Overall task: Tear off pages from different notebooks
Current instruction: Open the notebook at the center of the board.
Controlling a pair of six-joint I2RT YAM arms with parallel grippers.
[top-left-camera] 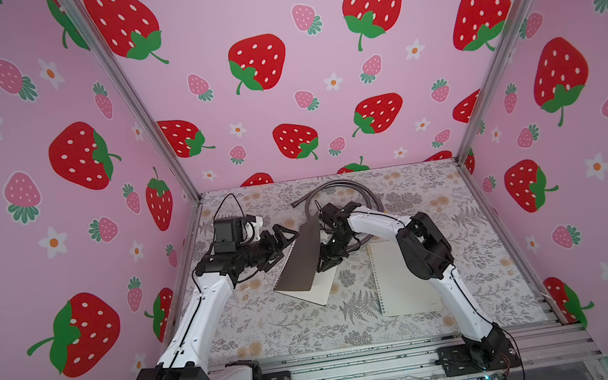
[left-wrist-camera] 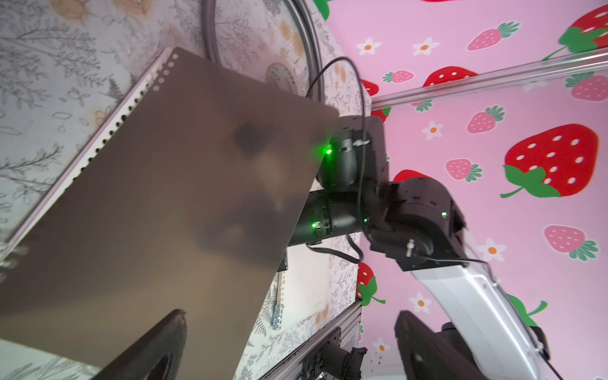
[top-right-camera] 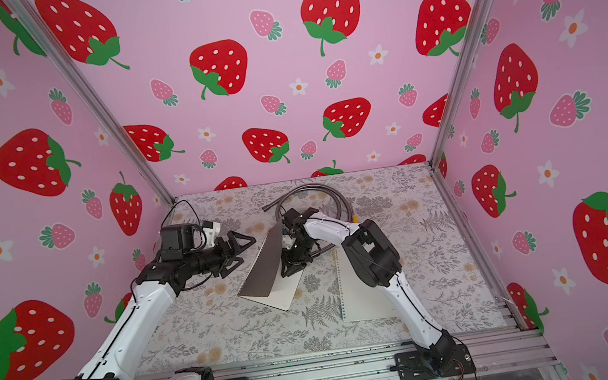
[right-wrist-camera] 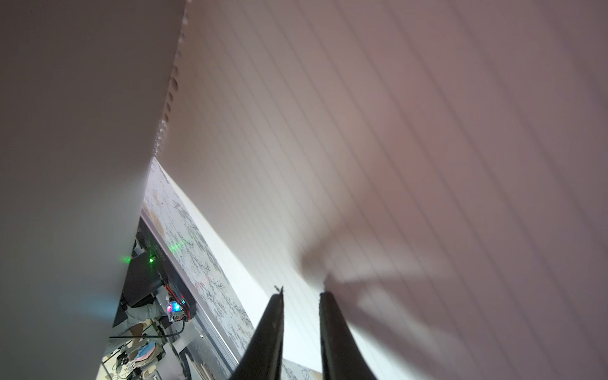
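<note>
floral tabletop [top-left-camera: 435,188]: left jaws gape beside dark notebook [top-left-camera: 300,264]; right jaws narrow over its page [top-left-camera: 326,287], grip unclear.

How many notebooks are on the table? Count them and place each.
2. The dark-covered notebook lies at the middle of the table, cover raised; the whitish notebook lies flat toward the right, partly behind the right arm, which may hide more. No third shows.

Counting two notebooks: dark-covered one [top-left-camera: 300,258] mid-table, pale one [top-left-camera: 396,287] on the right. Left arm [top-left-camera: 206,309] plus right arm [top-left-camera: 457,300] makes two. One grey hose [top-left-camera: 333,182] far back, I think.
</note>
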